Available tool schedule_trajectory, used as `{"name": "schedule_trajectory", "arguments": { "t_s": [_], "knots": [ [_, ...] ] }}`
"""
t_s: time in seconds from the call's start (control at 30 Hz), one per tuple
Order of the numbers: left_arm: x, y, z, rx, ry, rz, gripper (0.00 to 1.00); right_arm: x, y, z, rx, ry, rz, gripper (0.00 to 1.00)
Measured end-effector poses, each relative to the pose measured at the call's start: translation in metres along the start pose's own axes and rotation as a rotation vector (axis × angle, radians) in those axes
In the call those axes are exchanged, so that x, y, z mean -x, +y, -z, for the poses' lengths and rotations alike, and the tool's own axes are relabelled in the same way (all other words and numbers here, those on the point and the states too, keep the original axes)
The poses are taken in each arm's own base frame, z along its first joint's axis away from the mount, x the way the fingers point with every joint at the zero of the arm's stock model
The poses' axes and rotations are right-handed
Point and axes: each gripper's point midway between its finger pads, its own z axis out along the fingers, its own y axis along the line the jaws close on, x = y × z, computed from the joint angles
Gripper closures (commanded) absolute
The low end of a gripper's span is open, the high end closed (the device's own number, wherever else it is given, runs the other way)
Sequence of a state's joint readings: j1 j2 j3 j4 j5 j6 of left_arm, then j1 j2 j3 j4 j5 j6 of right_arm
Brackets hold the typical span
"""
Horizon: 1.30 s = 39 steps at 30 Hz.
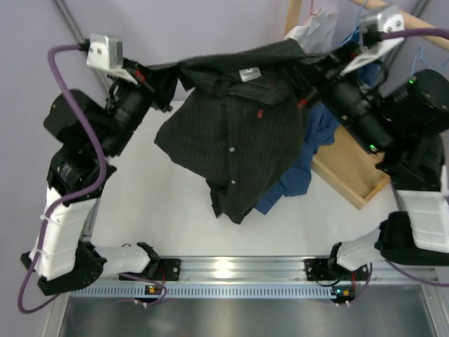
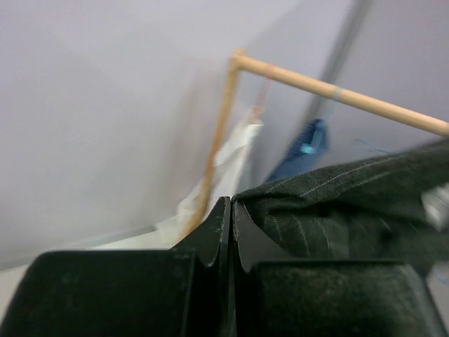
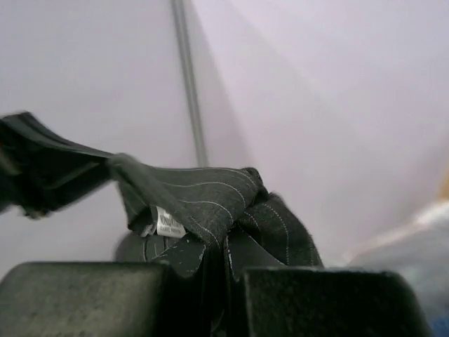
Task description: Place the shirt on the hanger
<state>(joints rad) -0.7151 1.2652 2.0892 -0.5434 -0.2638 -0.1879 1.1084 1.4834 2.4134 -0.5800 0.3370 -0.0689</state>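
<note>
The black pinstriped shirt (image 1: 231, 133) hangs spread between my two grippers above the table, collar and white neck label (image 1: 249, 74) on top. My left gripper (image 1: 163, 83) is shut on its left shoulder; in the left wrist view the fingertips (image 2: 231, 203) meet with the cloth (image 2: 337, 203) running off to the right. My right gripper (image 1: 306, 88) is shut on the right shoulder; dark fabric (image 3: 203, 193) sits pinched between its jaws (image 3: 226, 242), the label (image 3: 167, 225) just to the left. The hanger shows only as a thin light-blue wire (image 1: 423, 55) at the back right.
A blue shirt (image 1: 298, 175) hangs behind the black shirt's right side. A wooden frame (image 1: 351, 175) lies at the right. A wooden rack pole (image 2: 337, 91) at the back right carries a white garment (image 1: 316, 28) and the blue shirt (image 2: 305, 147).
</note>
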Motion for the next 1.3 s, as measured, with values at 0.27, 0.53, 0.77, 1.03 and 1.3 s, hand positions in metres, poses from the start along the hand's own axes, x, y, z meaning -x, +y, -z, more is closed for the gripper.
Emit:
{"name": "schedule_trajectory", "arguments": {
  "t_s": [0.27, 0.53, 0.77, 1.03, 1.3],
  "knots": [
    [-0.174, -0.022, 0.062, -0.338, 0.208, 0.049, 1.0, -0.163, -0.046, 0.088, -0.2, 0.396, 0.032, 1.0],
    [-0.385, -0.021, 0.131, -0.414, 0.661, 0.26, 1.0, -0.365, -0.049, 0.208, -0.168, 0.818, 0.018, 0.96],
    [-0.376, -0.031, 0.13, -0.436, 0.629, 0.311, 1.0, -0.335, -0.031, 0.211, -0.035, 0.709, -0.075, 0.18],
    [-0.355, -0.037, 0.13, -0.464, 0.591, 0.314, 1.0, -0.332, -0.013, 0.174, 0.064, 0.786, 0.059, 0.05],
    [-0.358, -0.044, 0.141, -0.53, 0.63, 0.311, 1.0, -0.337, -0.025, 0.124, 0.122, 0.841, 0.201, 0.07]
  ]
}}
